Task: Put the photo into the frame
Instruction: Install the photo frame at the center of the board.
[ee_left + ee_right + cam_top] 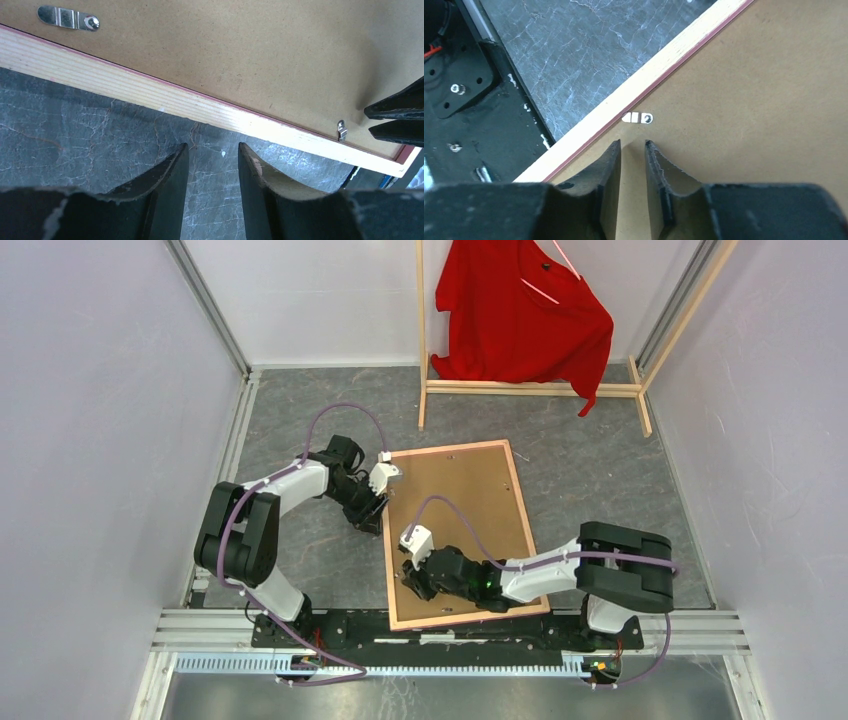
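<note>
The frame (528, 520) lies face down on the grey table, light wood back up, with a thin pink inner line. The brown backing board (460, 495) sits inside it. The photo is hidden. My left gripper (372, 515) is open and empty, low over the table just outside the frame's left rim (150, 92); in the left wrist view (212, 146) only table shows between its jaws. My right gripper (410, 578) hovers over the board near the frame's near-left corner; in the right wrist view (632, 142) its jaws stand a little apart, empty, just short of a metal clip (638, 118).
A wooden clothes rack (530, 388) with a red shirt (525, 315) stands at the back. Pale walls close in both sides. The black base rail (450, 630) runs just beyond the frame's near edge. More metal clips (69, 17) sit along the board's edge.
</note>
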`<state>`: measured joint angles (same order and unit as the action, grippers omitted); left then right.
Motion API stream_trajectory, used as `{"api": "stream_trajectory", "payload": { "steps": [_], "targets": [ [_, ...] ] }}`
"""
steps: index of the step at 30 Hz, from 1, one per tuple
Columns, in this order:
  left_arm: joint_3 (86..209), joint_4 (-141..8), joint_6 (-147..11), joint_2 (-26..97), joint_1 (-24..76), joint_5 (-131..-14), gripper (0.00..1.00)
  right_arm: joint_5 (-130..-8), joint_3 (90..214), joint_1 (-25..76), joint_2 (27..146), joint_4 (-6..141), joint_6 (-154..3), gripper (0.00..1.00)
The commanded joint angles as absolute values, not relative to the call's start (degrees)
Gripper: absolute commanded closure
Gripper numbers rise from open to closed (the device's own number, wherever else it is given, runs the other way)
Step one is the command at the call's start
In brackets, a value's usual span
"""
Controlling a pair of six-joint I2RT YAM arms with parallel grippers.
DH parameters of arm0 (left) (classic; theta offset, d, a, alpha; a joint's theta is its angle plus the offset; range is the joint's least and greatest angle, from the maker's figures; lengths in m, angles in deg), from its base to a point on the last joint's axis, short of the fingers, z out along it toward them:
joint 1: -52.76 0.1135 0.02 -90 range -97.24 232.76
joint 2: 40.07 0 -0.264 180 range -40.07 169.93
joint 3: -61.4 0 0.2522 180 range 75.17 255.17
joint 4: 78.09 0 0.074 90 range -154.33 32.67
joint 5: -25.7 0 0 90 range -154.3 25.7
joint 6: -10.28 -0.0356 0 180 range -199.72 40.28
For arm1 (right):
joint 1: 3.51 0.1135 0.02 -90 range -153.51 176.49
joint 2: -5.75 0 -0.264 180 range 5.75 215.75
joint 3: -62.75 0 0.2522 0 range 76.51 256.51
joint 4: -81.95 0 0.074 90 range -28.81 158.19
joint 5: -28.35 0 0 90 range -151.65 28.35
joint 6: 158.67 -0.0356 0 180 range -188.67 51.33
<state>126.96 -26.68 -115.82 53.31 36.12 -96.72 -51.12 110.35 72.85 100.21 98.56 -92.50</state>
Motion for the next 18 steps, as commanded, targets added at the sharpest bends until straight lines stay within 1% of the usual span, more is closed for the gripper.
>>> {"api": "stream_trajectory", "payload": {
  "steps": [1, 3, 7, 18],
  "targets": [
    [129.31, -25.08, -116.66, 53.4, 35.8, -97.52, 0.52, -41.77, 109.73, 74.52, 95.62, 101.48, -82.94, 0.66],
    [130.0, -24.0, -116.63, 53.4, 35.8, -98.3, 0.52, -41.74, 109.38, 74.74, 95.37, 102.76, -79.29, 0.61],
    [131.39, -22.9, -116.09, 53.05, 35.81, -100.44, 0.52, -39.64, 107.68, 77.33, 96.7, 107.91, -71.95, 0.59],
    [131.44, -23.28, -115.64, 55.66, 35.63, -100.26, 0.52, -34.04, 104.92, 81.47, 101.27, 116.81, -65.12, 0.57]
  ]
}}
